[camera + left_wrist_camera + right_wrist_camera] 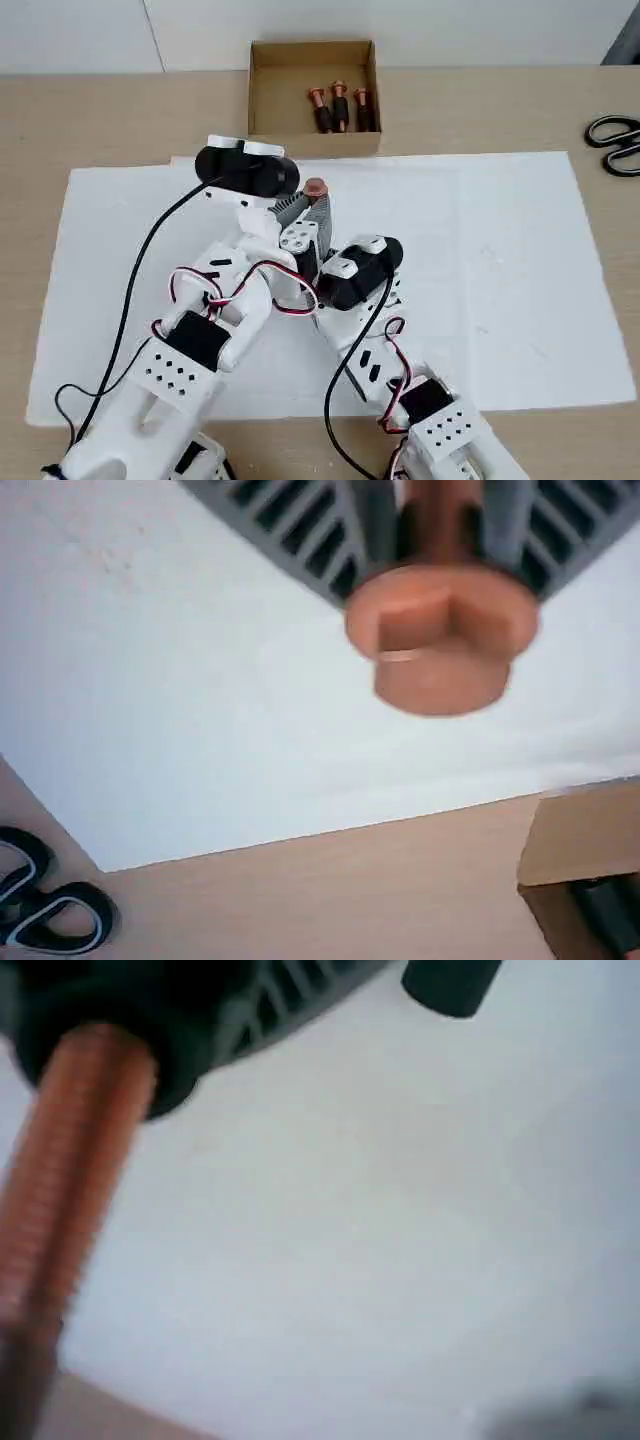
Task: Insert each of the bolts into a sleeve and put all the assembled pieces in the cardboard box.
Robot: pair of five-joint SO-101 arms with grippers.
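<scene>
Where the ribbed grey fingers (290, 520) of the left gripper (306, 207) meet, they are clamped on the copper-coloured plastic bolt (440, 640) just behind its flanged head. They hold it off the white paper sheet (500, 260) with the head pointing toward the open cardboard box (270, 100). Its threaded shaft runs out of what looks like a black tubular sleeve (180, 1055). The right gripper (320, 233) sits close against the same piece; whether it has a hold cannot be told. Three assembled bolt-and-sleeve pieces (340, 108) lie in the box, but another black sleeve still lies on the paper, so this may not be the last insertion. Next, the shaft likely needs pushing straight until the head seats, then carrying to the box. Both wrists cover the joint from above and the shaft's end is cut off, so how deep the bolt sits is unclear.
</scene>
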